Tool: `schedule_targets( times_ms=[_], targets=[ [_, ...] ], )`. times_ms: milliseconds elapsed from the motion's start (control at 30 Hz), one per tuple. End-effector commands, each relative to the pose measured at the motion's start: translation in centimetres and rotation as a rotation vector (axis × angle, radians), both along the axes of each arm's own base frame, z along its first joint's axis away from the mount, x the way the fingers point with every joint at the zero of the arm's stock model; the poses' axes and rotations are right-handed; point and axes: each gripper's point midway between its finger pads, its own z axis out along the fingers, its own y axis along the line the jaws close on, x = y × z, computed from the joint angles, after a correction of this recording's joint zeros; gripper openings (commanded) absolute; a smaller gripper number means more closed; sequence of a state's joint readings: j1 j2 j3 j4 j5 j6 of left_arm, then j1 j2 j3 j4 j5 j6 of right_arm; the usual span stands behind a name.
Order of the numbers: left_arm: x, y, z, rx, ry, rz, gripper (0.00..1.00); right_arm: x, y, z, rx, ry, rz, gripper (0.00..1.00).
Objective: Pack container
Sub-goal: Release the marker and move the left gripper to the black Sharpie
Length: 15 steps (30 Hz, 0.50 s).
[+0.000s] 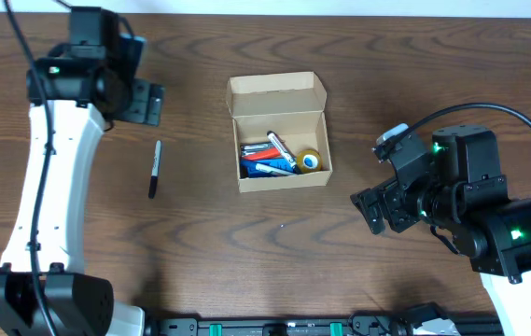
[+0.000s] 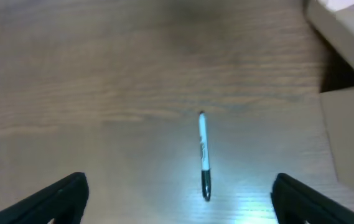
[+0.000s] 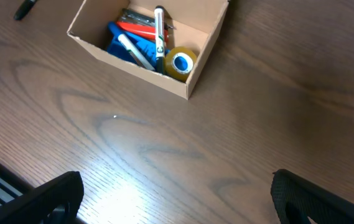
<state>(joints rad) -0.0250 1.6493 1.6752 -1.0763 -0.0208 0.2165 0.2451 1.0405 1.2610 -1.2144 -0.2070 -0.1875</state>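
Note:
The tan cardboard container (image 1: 280, 133) stands open at the table's middle, its flap lid folded back. Inside lie markers, blue and red items and a roll of yellow tape (image 3: 181, 63); the container also shows in the right wrist view (image 3: 145, 62). A black and white marker (image 1: 155, 168) lies on the table left of the container; in the left wrist view the marker (image 2: 204, 155) lies between my open fingers. My left gripper (image 1: 142, 101) is open and empty above and behind the marker. My right gripper (image 1: 375, 207) is open and empty, right of the container.
The brown wooden table (image 1: 274, 243) carries nothing else. Part of the container's flap (image 2: 351, 37) shows at the right edge of the left wrist view. A black rail (image 1: 274, 327) runs along the table's front edge.

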Motion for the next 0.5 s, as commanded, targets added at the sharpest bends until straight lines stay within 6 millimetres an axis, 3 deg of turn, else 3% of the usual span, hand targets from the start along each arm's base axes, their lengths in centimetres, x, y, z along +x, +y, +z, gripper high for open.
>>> schedule_targets(
  times_ms=[0, 267, 467],
  targets=[
    [-1.0, -0.1, -2.1, -0.067, 0.075, 0.01, 0.96, 0.0, 0.0, 0.1, 0.01, 0.004, -0.011, 0.99],
    [-1.4, -2.5, -4.6, -0.203, 0.122, -0.041, 0.95, 0.0, 0.0, 0.1, 0.01, 0.004, -0.011, 0.99],
    [-2.1, -2.3, -7.6, -0.194, 0.174, -0.03, 0.95, 0.0, 0.0, 0.1, 0.01, 0.004, -0.011, 0.99]
  ],
)
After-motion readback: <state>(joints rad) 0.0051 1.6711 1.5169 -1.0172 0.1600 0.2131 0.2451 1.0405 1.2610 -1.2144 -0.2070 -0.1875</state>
